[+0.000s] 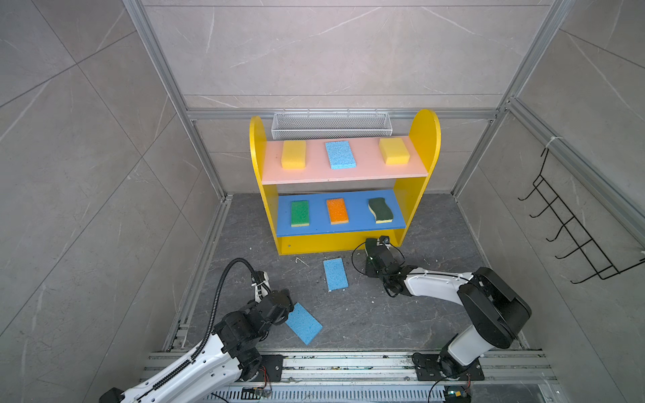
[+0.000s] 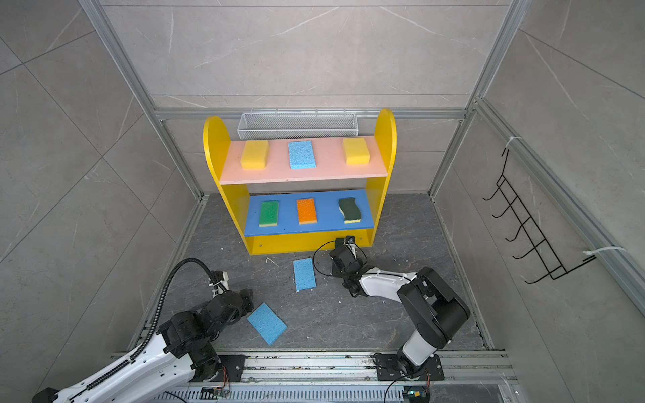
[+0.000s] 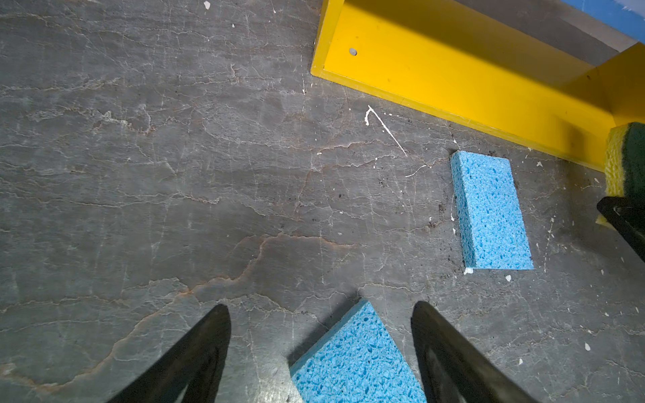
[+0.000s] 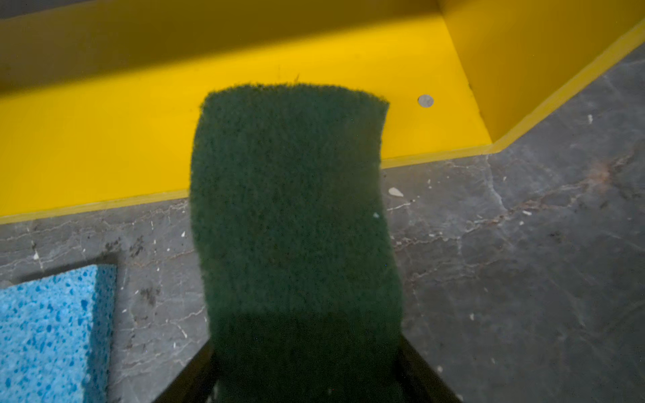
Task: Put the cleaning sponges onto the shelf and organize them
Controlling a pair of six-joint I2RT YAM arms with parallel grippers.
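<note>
Closest to you, near the table's front edge and left of its middle, your left claw point(image 3: 321, 306) hangs with its fingers spread and nothing gripped. One corner of the near blue sponge point(image 3: 356, 359) pokes in between them, and the sponge lies flat on the table point(image 3: 174, 174), skewed to its edges. Further in, about mid-table and just short of the shelf's front, the second blue sponge point(image 1: 335, 274) lies flat, clear of everything. Beside it on the right, your right claw point(image 4: 305, 349) is pinching the dark green scouring sponge point(image 4: 293, 195) by its near end, green face up. Its far end reaches over the front lip of the yellow bottom board point(image 4: 104, 132), toward that board's right end; you can't tell from here whether it touches the board. Beyond that, against the table's back edge, the shelf point(image 1: 424, 139) is filling up. The blue middle board point(image 1: 317, 213) carries the bright green sponge point(image 1: 300, 213), the orange sponge point(image 1: 337, 211) and a wavy dark green sponge point(image 1: 380, 210), evenly spaced. The pink upper board point(image 1: 366, 164) has a yellow sponge point(image 1: 293, 154), a light blue sponge point(image 1: 340, 155) and another yellow sponge point(image 1: 394, 150), also well apart. So you're roughly two-thirds through. Six are shelved in neat rows of three and a seventh is at the bottom board waiting to be set down. The two blue ones on the table are left, and the bare bottom board looks like their likely home.
</note>
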